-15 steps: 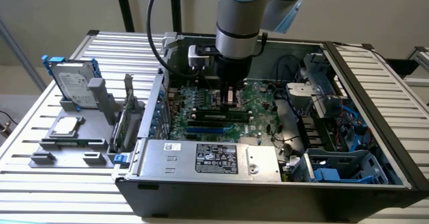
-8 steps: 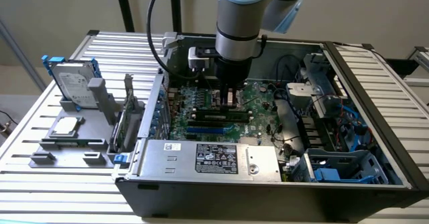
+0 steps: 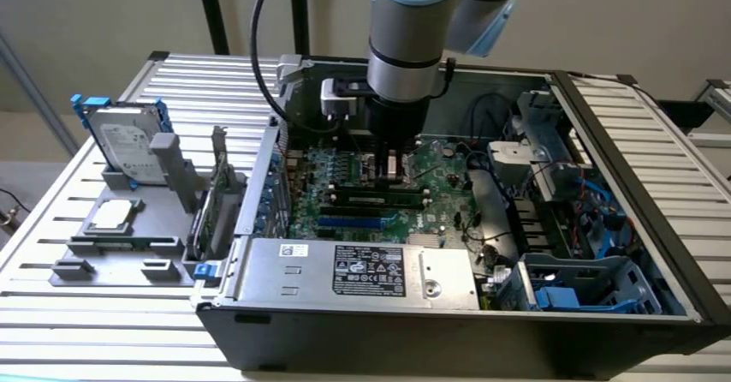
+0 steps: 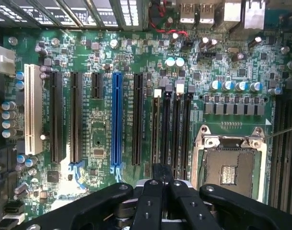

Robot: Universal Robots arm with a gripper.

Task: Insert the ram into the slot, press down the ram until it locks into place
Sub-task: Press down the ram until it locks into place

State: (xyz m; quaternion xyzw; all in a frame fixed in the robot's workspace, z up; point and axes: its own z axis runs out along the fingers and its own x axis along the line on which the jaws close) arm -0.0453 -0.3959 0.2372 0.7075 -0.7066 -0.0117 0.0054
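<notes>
Even, bright indoor light, soft shadows inside the case, slight blur, glare on capacitor tops.

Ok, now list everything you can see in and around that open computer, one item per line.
computer case: one, black, open, on the slatted table
motherboard: one, green, inside the case
ram: two, one green with dark chips, between pale clips, close by the gripper, one on the tray at the exterior view's left
memory slots: more than four, black with pale clips, beside the CPU socket
CPU socket: one, silver-framed, on the motherboard
blue slot: one, among black slots
white slot: one, at the board's edge
power supply: one, silver, at the case's front
hard drive: one, silver, upright, exterior view's left
gripper: one, black, over the motherboard
</notes>
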